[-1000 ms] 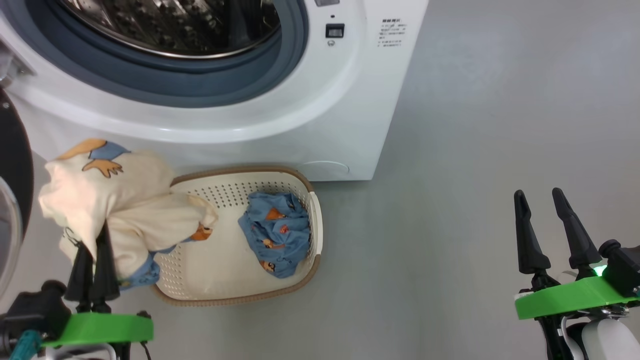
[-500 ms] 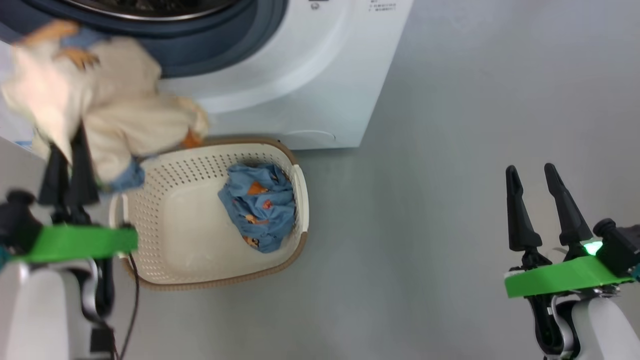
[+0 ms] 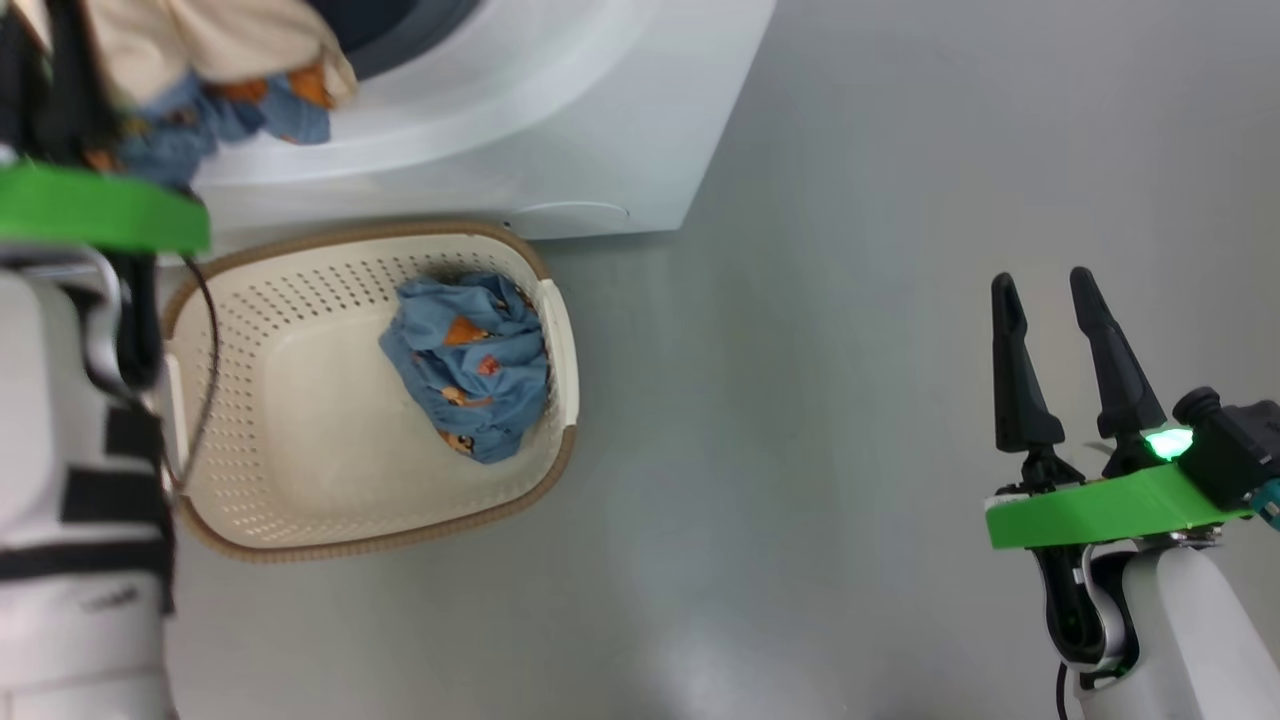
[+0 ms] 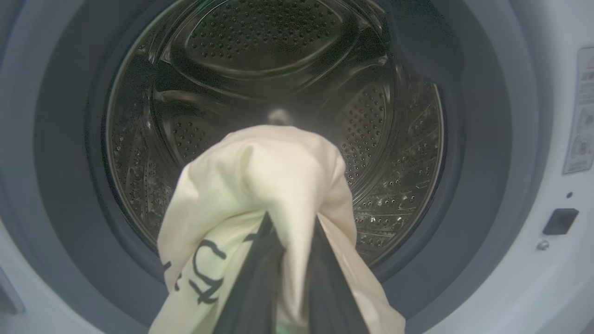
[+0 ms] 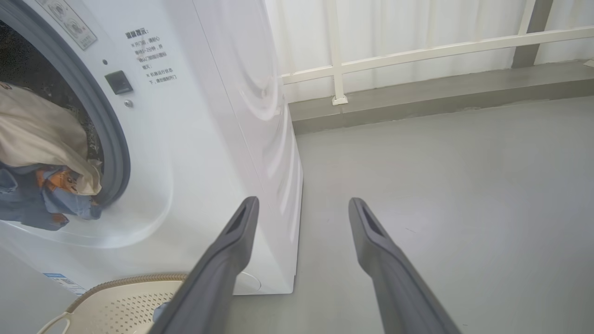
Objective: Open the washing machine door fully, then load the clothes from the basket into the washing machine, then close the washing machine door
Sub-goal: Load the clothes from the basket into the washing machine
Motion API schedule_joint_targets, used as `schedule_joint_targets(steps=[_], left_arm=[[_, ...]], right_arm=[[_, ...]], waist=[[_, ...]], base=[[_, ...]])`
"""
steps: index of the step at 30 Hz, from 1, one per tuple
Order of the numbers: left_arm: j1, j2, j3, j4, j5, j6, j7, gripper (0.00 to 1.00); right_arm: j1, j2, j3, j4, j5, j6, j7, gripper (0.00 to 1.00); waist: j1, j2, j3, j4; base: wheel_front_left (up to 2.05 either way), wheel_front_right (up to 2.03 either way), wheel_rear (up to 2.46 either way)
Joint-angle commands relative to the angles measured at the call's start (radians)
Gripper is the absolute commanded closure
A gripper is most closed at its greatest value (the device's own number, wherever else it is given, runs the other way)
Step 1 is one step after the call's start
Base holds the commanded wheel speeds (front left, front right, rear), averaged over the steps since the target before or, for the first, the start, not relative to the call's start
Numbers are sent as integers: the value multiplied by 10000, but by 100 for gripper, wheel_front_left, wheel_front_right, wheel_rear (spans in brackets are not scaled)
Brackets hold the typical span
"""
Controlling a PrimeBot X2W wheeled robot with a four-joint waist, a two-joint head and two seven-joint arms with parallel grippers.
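Seen along the left gripper, its two dark fingers are pinched shut on a bunched cream garment with black-lined drawing. The cloth hangs at the mouth of the washing machine, in front of the grey-blue rubber ring, with the steel drum beyond.

The load is likely to go best if the garment is carried well past the ring before release, so that no trailing hem lies on the seal.

The right gripper hangs spread and empty over the floor. A blue garment lies in the basket, just in front of the machine.

A printed notice on the machine's front is in Chinese characters too small to read. A blue sticker sits at its lower corner.
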Motion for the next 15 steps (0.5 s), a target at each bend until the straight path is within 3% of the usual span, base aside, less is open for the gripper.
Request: schedule_joint_targets(steps=[1, 15], left_arm=[[-656, 562, 154, 197, -31, -20, -31, 100], [-4429, 1276, -401, 4423, 573, 142, -55, 100]], right_arm=[[-176, -8, 231, -235, -2, 44, -80, 0], [-681, 163, 590, -221, 139, 44, -80, 0]], waist=[[-1, 0, 287, -199], [-1, 0, 1055, -971]], base=[[0, 0, 0], [0, 0, 0]])
